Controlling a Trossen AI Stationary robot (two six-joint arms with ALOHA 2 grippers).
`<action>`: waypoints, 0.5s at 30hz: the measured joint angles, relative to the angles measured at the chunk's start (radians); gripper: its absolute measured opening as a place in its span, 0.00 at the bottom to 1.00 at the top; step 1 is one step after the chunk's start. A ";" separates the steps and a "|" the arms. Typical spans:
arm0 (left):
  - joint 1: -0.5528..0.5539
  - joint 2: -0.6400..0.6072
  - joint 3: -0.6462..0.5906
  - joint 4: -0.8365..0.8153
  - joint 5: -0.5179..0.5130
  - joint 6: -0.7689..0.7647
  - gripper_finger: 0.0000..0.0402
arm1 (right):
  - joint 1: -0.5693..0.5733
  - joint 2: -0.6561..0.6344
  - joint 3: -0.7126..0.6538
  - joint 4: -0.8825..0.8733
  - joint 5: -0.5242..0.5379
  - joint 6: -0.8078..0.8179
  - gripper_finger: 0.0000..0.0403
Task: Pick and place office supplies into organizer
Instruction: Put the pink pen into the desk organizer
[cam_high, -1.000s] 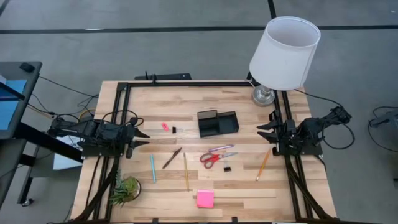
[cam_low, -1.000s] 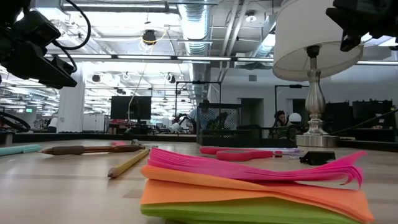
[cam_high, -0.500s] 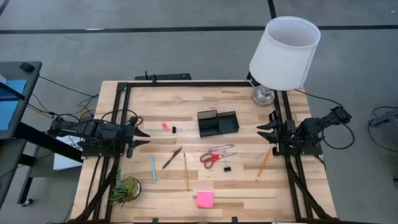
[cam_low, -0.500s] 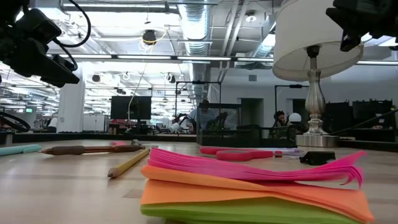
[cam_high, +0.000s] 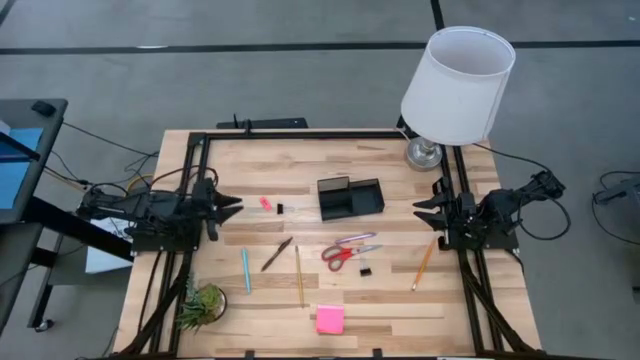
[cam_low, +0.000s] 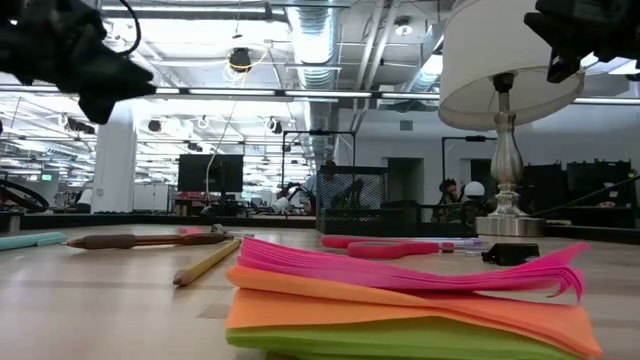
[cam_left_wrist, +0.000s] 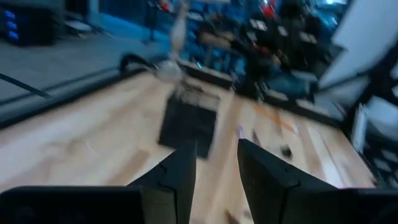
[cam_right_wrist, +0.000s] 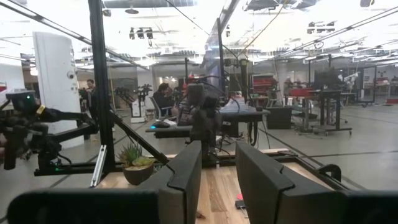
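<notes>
Both grippers' fingers hang parted (nothing held) beside the organizer (cam_high: 350, 197).

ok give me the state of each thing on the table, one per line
organizer: empty, upright
scissors: lying flat, blades shut
sticky-note pad: flat, pages fanned
binder clip: on table, loose
left end effector: open, empty
right end effector: open, empty
lamp: upright

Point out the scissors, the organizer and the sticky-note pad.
scissors (cam_high: 337, 254): high view, on the red handles.
organizer (cam_high: 350, 198): high view, on its middle divider.
sticky-note pad (cam_high: 330, 319): high view, on its pink top sheet.
</notes>
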 joint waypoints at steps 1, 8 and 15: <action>0.000 0.000 0.000 0.014 -0.018 -0.001 0.27 | 0.000 0.000 0.000 0.000 0.000 0.000 0.23; 0.000 0.000 0.000 0.045 -0.053 -0.007 0.27 | 0.000 0.000 0.000 0.000 0.000 0.000 0.23; 0.000 0.000 0.000 0.000 -0.006 -0.014 0.27 | 0.000 0.000 0.000 0.000 0.000 0.000 0.23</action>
